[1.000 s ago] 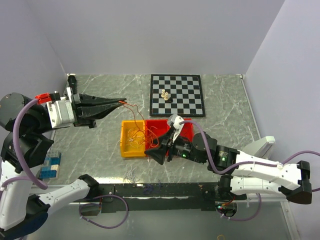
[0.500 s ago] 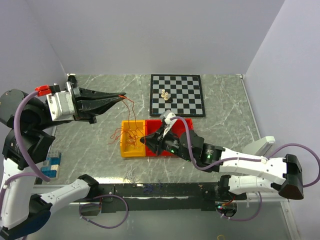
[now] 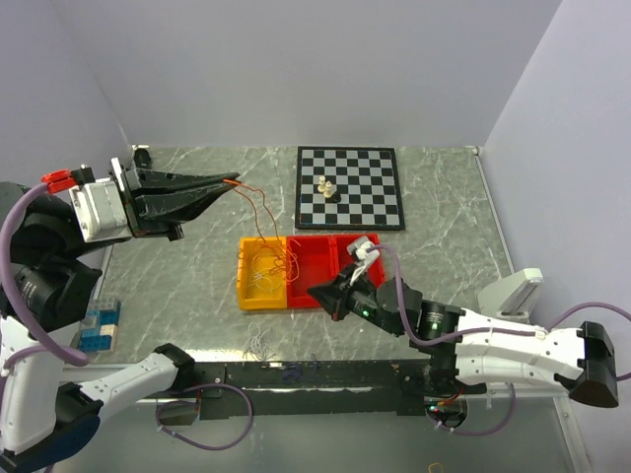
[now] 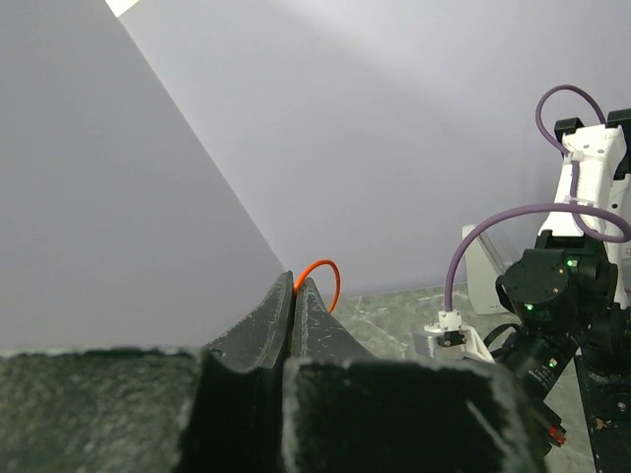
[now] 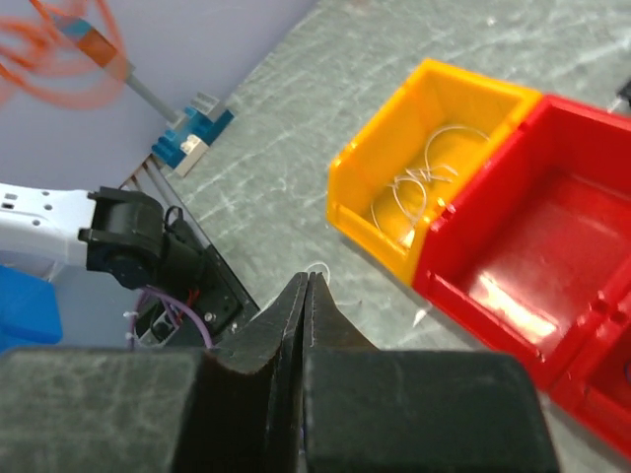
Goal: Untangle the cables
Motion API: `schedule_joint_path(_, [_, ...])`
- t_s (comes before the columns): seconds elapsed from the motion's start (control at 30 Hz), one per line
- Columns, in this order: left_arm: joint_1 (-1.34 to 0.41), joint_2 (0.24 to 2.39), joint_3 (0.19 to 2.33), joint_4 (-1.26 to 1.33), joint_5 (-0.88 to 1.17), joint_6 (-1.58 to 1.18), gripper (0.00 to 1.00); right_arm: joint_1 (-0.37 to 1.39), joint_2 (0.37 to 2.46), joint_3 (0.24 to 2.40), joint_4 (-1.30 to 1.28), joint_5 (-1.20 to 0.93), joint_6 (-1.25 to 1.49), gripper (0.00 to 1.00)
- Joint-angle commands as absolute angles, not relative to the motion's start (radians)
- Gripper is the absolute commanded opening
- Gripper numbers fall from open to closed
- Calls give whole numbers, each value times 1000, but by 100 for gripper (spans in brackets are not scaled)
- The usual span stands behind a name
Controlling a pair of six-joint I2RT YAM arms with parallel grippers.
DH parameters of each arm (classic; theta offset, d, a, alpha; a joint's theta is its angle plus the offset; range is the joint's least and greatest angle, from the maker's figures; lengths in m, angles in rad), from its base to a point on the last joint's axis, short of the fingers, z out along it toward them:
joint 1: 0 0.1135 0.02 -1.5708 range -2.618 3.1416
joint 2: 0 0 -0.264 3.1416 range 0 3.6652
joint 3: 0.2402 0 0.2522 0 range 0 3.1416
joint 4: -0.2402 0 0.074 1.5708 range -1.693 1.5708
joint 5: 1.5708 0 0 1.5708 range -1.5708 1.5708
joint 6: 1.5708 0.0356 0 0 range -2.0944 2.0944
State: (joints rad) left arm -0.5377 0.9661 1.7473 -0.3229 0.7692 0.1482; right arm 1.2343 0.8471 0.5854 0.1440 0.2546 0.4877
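Note:
A thin orange cable (image 3: 258, 212) hangs from my left gripper (image 3: 235, 182), which is shut on its upper end high over the table's left side. The cable's lower loops hang above the yellow bin (image 3: 243, 271), where thin white cables (image 3: 264, 278) lie. In the left wrist view the orange cable (image 4: 330, 271) arcs out of the shut gripper (image 4: 297, 279). My right gripper (image 3: 314, 293) is shut just in front of the red bin (image 3: 311, 258). In the right wrist view nothing shows between the tips of this gripper (image 5: 308, 278), and the white cables (image 5: 424, 182) rest in the yellow bin (image 5: 365, 192).
A chessboard (image 3: 365, 187) with chess pieces (image 3: 326, 187) lies behind the bins. Blue blocks (image 3: 99, 330) sit at the left front. A loose white wire (image 3: 261, 342) lies by the front rail. The red bin (image 5: 552, 246) adjoins the yellow one.
My left gripper has hardly moved and still holds the orange cable. My right gripper has shut and come down a little.

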Motion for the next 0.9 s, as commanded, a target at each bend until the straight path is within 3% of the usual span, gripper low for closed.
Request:
schedule_joint_path(0.0, [-534, 965, 1775, -290, 755, 129, 1, 1229, 775, 539, 149, 276, 542, 0])
schedule_joint_path(0.03, [-532, 962, 1769, -290, 756, 130, 1, 1229, 764, 538, 153, 258, 528, 0])
schedule_joint_path(0.07, [-534, 960, 1763, -291, 756, 130, 1, 1229, 755, 545, 161, 246, 523, 6])
schedule_joint_path(0.2, [-534, 960, 1753, -295, 756, 137, 1, 1229, 770, 601, 228, 195, 460, 54])
schedule_joint_path(0.27, [-534, 962, 1756, -298, 755, 143, 1, 1229, 808, 658, 261, 160, 433, 62])
schedule_joint_path(0.57, [-532, 968, 1763, -314, 750, 150, 1, 1230, 971, 804, 388, 26, 380, 68])
schedule_joint_path(0.87, [-523, 983, 1782, -311, 781, 123, 1, 1226, 1069, 882, 413, 54, 370, 67])
